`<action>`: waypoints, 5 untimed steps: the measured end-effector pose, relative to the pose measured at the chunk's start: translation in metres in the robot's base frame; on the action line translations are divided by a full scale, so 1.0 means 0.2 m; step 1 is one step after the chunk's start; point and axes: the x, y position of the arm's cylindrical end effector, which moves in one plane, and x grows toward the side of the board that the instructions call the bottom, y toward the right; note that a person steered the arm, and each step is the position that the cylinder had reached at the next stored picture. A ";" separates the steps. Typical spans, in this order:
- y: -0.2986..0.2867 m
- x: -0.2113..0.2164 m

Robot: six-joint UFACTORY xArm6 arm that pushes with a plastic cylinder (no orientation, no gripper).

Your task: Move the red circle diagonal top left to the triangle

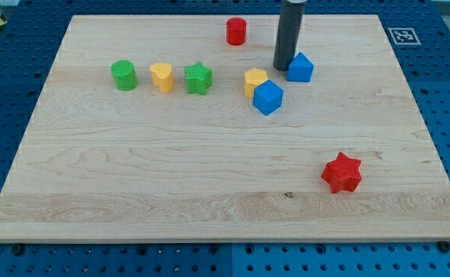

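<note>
From my tip (284, 66), bare board runs at eleven o'clock to the red circle (236, 31); a blue block (301, 68) touches at three o'clock.

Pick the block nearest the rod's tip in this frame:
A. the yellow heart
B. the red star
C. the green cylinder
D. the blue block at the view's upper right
D. My tip sits just at the view's left of the blue block, almost against it, while the red star, green cylinder and yellow heart lie well away.
</note>
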 end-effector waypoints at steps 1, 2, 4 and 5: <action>-0.12 -0.06; -0.37 -0.20; -0.48 -0.34; -0.62 -0.40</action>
